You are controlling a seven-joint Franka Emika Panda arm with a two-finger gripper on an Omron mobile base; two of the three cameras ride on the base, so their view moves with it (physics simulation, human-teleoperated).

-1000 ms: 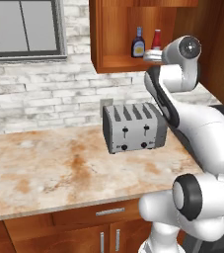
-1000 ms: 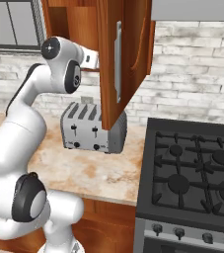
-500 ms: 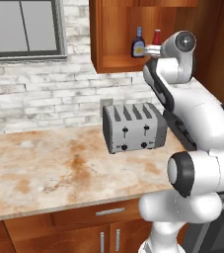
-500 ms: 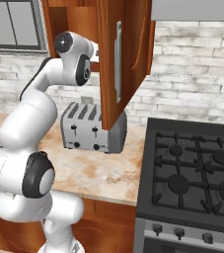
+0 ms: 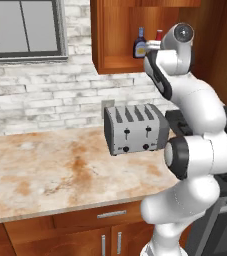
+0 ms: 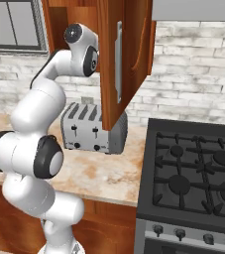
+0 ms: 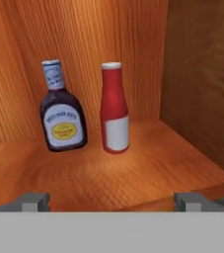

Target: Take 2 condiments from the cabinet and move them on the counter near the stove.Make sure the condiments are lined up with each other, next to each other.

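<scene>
**Reaching into the wall cabinet, both bottles on the shelf**

Spanning the lower left, the mottled beige-and-orange counter [image 5: 45, 170] runs under a white brick wall with a dark-framed window [image 5: 22, 27], above wooden drawer fronts. A silver four-slot toaster [image 5: 132, 129] stands on it, with the black stove [image 6: 193, 173] just beyond. Higher up hangs the reddish-brown cabinet [image 5: 116, 35], its door [image 6: 121, 59] swung open.

In the hand view the dark bottle [image 7: 61, 111] and the red bottle [image 7: 115, 108] stand upright on the shelf, just beside each other but apart, the red one nearer the side wall. The gripper [image 7: 112, 200] has its fingers spread wide at the shelf's front edge, nothing between them.

Since a second ago the arm's upper joints have risen and pushed toward the cabinet opening; bottles, toaster and base views are unchanged
</scene>
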